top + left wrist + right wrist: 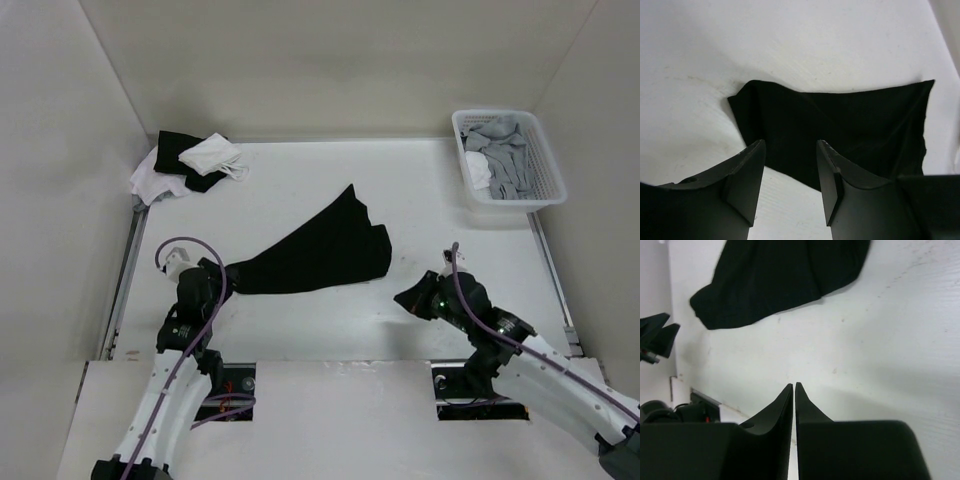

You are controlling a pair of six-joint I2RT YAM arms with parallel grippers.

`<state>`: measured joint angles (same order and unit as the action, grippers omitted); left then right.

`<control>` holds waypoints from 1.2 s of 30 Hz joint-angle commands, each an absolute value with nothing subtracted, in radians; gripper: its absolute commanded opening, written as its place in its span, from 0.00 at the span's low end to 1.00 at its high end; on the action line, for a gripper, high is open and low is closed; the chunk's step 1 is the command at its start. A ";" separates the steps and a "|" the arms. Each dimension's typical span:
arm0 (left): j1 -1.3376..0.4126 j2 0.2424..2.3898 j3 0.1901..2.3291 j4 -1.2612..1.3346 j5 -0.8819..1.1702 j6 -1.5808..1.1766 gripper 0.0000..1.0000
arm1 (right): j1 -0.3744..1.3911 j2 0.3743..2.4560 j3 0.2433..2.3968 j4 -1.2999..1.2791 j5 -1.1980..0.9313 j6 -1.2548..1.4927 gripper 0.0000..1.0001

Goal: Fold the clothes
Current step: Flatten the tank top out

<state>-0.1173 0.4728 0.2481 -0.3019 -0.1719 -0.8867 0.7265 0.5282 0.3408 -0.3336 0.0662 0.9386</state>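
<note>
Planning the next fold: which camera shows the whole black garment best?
Top external: the black garment lies there in full outline. Left wrist shows one end, partly behind the open left claw; right wrist catches only a cropped part at the frame's top.

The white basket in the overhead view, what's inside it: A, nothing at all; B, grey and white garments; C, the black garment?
B: the white basket at the table's far right corner holds grey and white garments, while the black garment lies out on the table near the arms.
</note>
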 commanded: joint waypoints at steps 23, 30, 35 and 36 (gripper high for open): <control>0.024 0.738 0.186 -0.048 -0.193 -0.856 0.36 | 0.631 1.463 0.574 0.337 -0.020 0.753 0.32; 0.050 0.752 0.179 -0.049 -0.179 -0.835 0.35 | 0.620 1.416 0.545 0.310 0.025 0.742 0.35; 0.053 0.749 0.178 -0.048 -0.178 -0.834 0.35 | 0.628 1.459 0.574 0.287 0.049 0.738 0.33; 0.053 0.750 0.178 -0.048 -0.178 -0.834 0.35 | 0.630 1.460 0.580 0.282 0.052 0.738 0.34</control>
<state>0.0456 0.7528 0.1875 -0.0967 -0.1867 -0.8501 0.6292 1.4506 0.5362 0.2546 0.0193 0.7551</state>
